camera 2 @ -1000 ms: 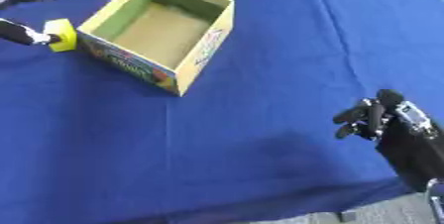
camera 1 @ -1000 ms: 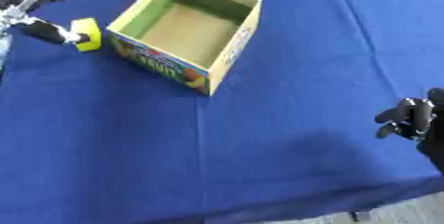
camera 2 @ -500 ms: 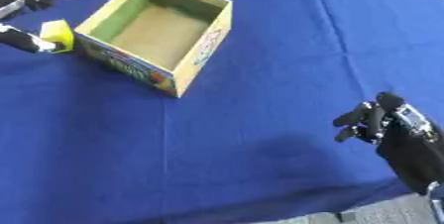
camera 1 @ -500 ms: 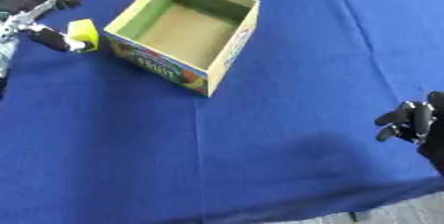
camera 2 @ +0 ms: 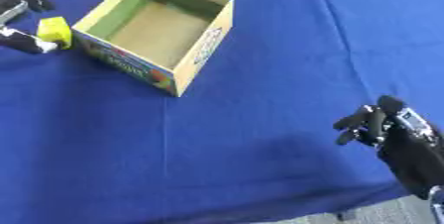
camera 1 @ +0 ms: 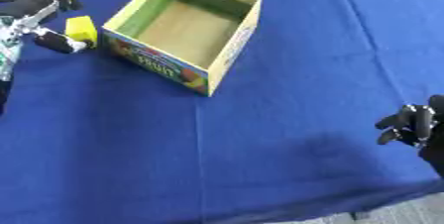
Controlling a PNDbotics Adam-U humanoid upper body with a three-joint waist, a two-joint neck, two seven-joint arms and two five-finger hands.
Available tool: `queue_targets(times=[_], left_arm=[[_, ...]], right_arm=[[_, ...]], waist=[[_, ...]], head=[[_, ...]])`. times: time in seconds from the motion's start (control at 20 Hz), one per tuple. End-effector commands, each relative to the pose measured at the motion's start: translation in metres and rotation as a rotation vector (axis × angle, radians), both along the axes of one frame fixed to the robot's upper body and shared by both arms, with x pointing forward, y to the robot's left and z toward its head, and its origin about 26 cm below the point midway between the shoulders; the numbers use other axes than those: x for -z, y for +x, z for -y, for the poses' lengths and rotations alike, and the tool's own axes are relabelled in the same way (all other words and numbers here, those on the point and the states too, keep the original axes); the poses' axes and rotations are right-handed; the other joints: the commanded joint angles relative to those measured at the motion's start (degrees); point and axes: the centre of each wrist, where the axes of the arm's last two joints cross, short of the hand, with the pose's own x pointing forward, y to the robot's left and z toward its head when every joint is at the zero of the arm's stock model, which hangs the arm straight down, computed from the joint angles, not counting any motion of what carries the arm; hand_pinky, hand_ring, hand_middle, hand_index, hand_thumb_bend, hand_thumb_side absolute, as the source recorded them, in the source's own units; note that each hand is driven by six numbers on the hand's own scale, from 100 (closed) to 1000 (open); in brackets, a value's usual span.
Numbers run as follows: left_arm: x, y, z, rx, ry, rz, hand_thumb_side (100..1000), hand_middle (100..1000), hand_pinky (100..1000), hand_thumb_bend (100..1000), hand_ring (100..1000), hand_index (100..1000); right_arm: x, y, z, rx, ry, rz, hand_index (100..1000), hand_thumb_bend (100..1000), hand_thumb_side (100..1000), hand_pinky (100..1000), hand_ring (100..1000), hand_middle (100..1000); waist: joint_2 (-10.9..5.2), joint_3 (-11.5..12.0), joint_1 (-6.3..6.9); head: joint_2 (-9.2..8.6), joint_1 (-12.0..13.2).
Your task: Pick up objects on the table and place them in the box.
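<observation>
At the upper left of the frame the left hand (camera 1: pixel 43 34) reaches in toward a small yellow block (camera 1: pixel 83 28), which lies on the blue worktop (camera 1: pixel 286 59) just beside the outer left wall of the open cardboard box (camera 1: pixel 187 29). A dark fingertip lies against the block's lower left edge, and most of the hand is in view, but I cannot tell whether it grips the block or merely touches it.

The box looks empty, so the job seems barely begun.

The main risk is the narrow gap between block and box. If the fingers close only on the near corner, the block could twist out and skid along the cloth, or get pushed hard against the cardboard wall. That wall is light; a shove from the hand would probably slide or turn the whole box, shifting the drop target. Lifting too low is another hazard, since the block or fingers could catch the rim and tip the box. The cloth itself may bunch under a dragging finger.

The right hand (camera 2: pixel 381 124) sits at the lower right of the frame, fingers curled, holding nothing, well apart from the box.
</observation>
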Motion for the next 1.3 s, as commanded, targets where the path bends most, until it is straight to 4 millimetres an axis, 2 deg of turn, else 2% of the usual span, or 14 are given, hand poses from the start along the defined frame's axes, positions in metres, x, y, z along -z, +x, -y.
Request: queue_targets(times=[0.05, 0.25, 0.35, 0.4, 0.65, 0.8, 1.0, 1.3], left_arm=[[-0.017, -0.004, -0.013, -0.027, 0.007, 0.029, 311, 747, 759, 442, 805, 854], [-0.014, -0.005, -0.013, -0.03, 0.004, 0.014, 316, 731, 751, 441, 792, 848], [-0.013, -0.005, -0.013, -0.031, 0.003, 0.006, 310, 688, 725, 429, 760, 837], [-0.013, -0.005, -0.013, -0.031, 0.003, 0.003, 299, 634, 692, 411, 716, 822], [-0.008, -0.005, -0.014, -0.041, 0.002, -0.023, 278, 507, 579, 361, 565, 770], [-0.007, -0.006, -0.015, -0.042, -0.01, -0.026, 268, 383, 492, 348, 462, 665], [-0.013, -0.008, -0.016, -0.028, -0.042, 0.008, 278, 353, 480, 338, 442, 640], [-0.037, -0.015, -0.015, 0.025, -0.086, 0.052, 285, 346, 481, 325, 444, 628]], right_arm=[[-0.007, 0.0, -0.002, -0.005, -0.014, 0.029, 382, 100, 684, 560, 651, 475], [-0.007, 0.0, -0.003, -0.005, -0.015, 0.03, 382, 100, 685, 560, 651, 475], [-0.007, 0.0, -0.003, -0.004, -0.015, 0.029, 382, 100, 685, 560, 651, 475], [-0.007, 0.0, -0.003, -0.004, -0.015, 0.029, 382, 100, 685, 560, 651, 475], [-0.006, 0.0, -0.003, -0.002, -0.012, 0.026, 382, 100, 686, 560, 651, 475], [-0.004, -0.001, -0.002, 0.003, -0.008, 0.021, 383, 100, 687, 561, 652, 476], [-0.002, -0.002, 0.001, 0.016, 0.001, 0.01, 384, 100, 682, 561, 652, 476], [0.002, -0.003, 0.005, 0.03, 0.009, -0.009, 385, 100, 665, 561, 651, 476]], waist=[[-0.56, -0.1, -0.22], [-0.04, -0.1, -0.24], [0.04, 0.0, -0.29], [0.04, 0.0, -0.32], [-0.36, 0.1, -0.46], [-0.92, 0.3, -0.64], [-1.91, 0.7, -0.81], [-3.62, 1.8, -0.78]], head=[[-0.44, 0.1], [-0.34, 0.0], [-0.26, 0.0], [-0.24, 0.0], [-0.2, 0.0], [-0.01, -0.2], [0.15, -0.5], [0.61, -1.3]])
